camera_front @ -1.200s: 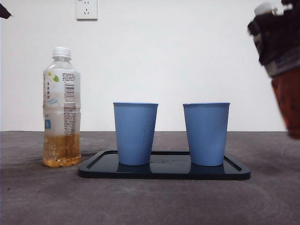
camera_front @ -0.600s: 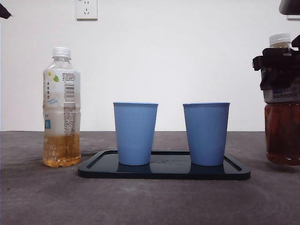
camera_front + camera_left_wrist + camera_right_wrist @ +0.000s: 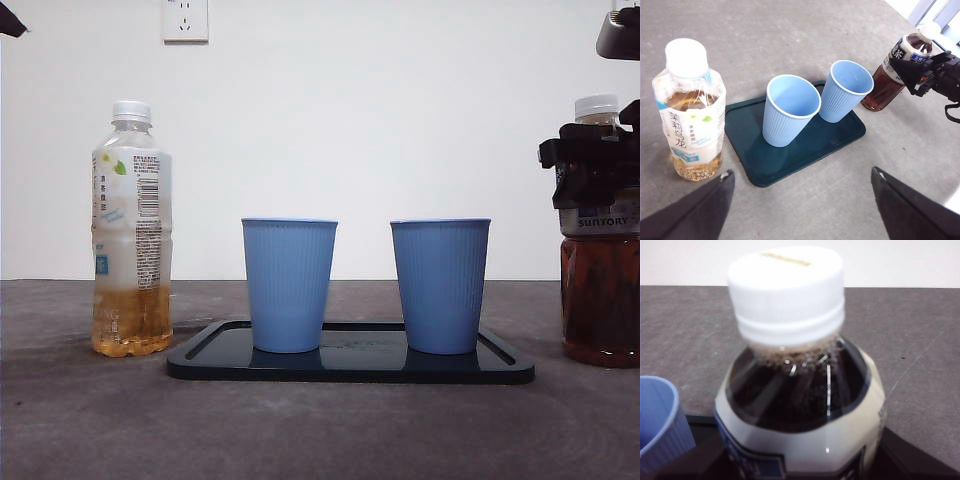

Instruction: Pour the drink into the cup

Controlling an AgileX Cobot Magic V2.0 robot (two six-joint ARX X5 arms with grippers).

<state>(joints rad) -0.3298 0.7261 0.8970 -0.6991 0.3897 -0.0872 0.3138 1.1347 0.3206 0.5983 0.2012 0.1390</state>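
The dark tea bottle (image 3: 600, 240) is clasped around its upper label by the right gripper (image 3: 592, 165) and stands upright on the table (image 3: 320, 430), just beside the tray (image 3: 350, 365) on its right. Two blue cups (image 3: 289, 285) (image 3: 440, 285) are set side by side on the tray, open ends up. The left gripper (image 3: 800, 205) is held wide open and empty above the table, near a capped pale tea bottle (image 3: 131, 230) left of the tray.

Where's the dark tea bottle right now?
The dark tea bottle stands upright on the table at the front view's right edge, just off the tray, gripped by the right tool.
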